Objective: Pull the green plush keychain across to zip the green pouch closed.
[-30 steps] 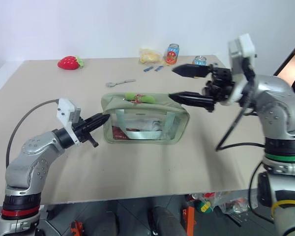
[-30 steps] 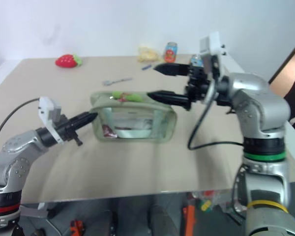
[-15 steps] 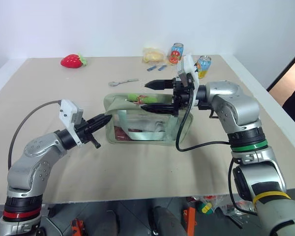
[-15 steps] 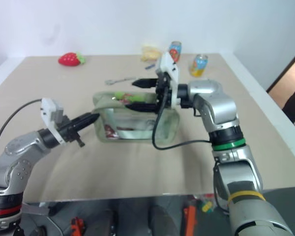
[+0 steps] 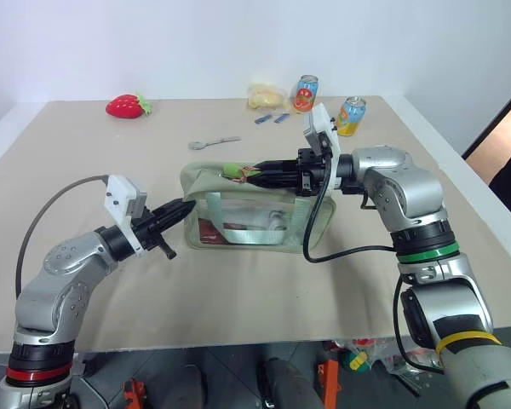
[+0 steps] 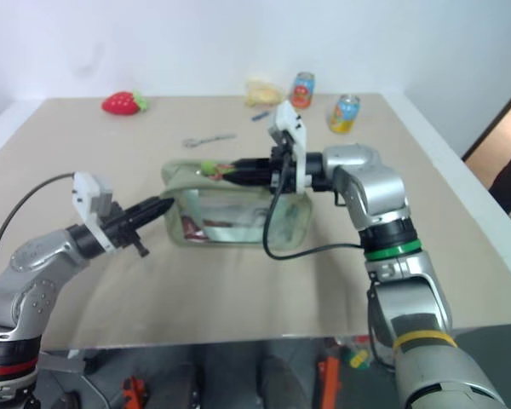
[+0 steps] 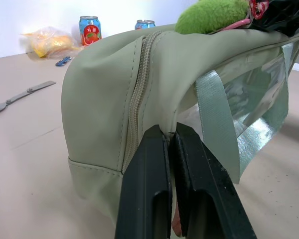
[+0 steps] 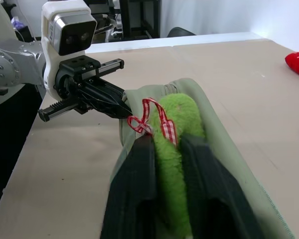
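**Ana:** Right gripper (image 8: 167, 144) lies along the top of the green pouch (image 5: 255, 223), and its two black fingers (image 8: 132, 174) are closed in on the green plush keychain (image 8: 175, 149), one on each side of the fuzzy body. The red-checked ribbon sits just past the fingertips.

**Ben:** And where does the pouch sit?

**Ana:** It stands upright near the middle of the counter (image 5: 238, 298), clear window side toward the robot. Its long axis, and the zipper with it, runs left to right across the robot's front. The keychain is on the top seam, toward the pouch's left half.

**Ben:** So which way would the pull go?

**Ana:** By her reading, along that zipper line, though which end closes it cannot be told from here. The right arm reaches in from the pouch's right end, so drawing back toward itself would carry the charm along the top seam.

**Ben:** What about the other arm?

**Ana:** The left gripper (image 7: 170, 137) is shut, pinching the fabric at the pouch's left end, beside the zipper (image 7: 138, 94) and the strap. That looks like the anchor against the pull.

**Ben:** Any risk?

**Ana:** The plush is soft, so the grip may slide off before the slider moves.
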